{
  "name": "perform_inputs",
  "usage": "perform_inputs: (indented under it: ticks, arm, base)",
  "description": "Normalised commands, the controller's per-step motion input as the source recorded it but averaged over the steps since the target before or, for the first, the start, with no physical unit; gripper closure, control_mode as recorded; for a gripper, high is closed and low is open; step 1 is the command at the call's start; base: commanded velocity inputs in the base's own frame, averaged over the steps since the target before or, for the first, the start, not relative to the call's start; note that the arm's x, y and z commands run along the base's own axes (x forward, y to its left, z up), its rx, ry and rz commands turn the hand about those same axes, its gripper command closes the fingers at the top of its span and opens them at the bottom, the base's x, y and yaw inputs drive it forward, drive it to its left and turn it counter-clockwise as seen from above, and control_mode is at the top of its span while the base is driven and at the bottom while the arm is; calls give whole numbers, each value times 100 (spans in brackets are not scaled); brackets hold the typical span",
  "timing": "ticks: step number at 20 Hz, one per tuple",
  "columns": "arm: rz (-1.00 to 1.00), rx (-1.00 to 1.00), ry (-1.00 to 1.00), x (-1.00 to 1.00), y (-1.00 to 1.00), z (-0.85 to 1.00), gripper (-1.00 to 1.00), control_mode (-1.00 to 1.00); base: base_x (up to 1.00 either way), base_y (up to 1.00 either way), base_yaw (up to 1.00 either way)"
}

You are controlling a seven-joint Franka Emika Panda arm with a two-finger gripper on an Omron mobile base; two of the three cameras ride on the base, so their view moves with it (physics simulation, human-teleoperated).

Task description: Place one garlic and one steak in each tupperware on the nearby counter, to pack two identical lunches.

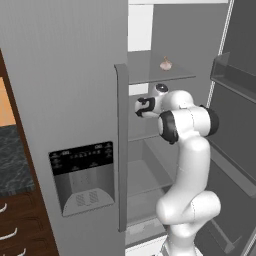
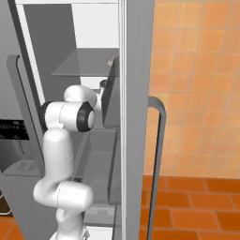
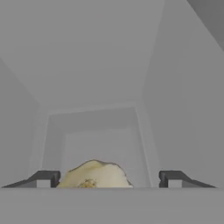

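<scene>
Here's the claw deep inside the open fridge, its two dark fingertips standing wide apart. Right between them sits a pale, lumpy garlic, closer to the left tip than the right, with a clear gap only on the right. Neither tip touches it, so the claw is spread and grasping nothing.

Beyond the garlic, the hand view looks into a grey fridge compartment, its walls narrowing toward the back.

Pulling out to the left base view, the white arm rises from the lower right and bends in past the fridge's door edge, wrist reaching inward under a glass shelf. On that shelf, well above the arm, sits a second garlic bulb, upright and alone. The closed left door carries a dispenser panel. Far left, a strip of dark speckled countertop shows over brown drawers.

From the right base view, the arm reaches behind the open door, and orange tiles cover the wall to the right.
</scene>
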Motion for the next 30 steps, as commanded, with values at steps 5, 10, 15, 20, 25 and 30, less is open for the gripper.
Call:
perform_inputs:
  ticks: [5, 10, 15, 20, 25, 30]
  arm:
    - [-3, 0, 1, -36, 18, -75, 100, -100]
    - [0, 0, -2, -77, 28, -16, 100, -100]
    - [-1, 0, -4, -100, 2, -2, 100, -100]
    - [-2, 0, -12, -100, 0, 2, 100, -100]
    - [-1, 0, -1, -100, 1, 25, 100, -100]
    - [1, 0, 0, -97, 17, 60, 100, -100]
  base:
    - [0, 0, 0]
    - [0, 0, 0]
    - [0, 0, 0]
    - [0, 0, 0]
    - [0, 0, 0]
    - [0, 0, 0]
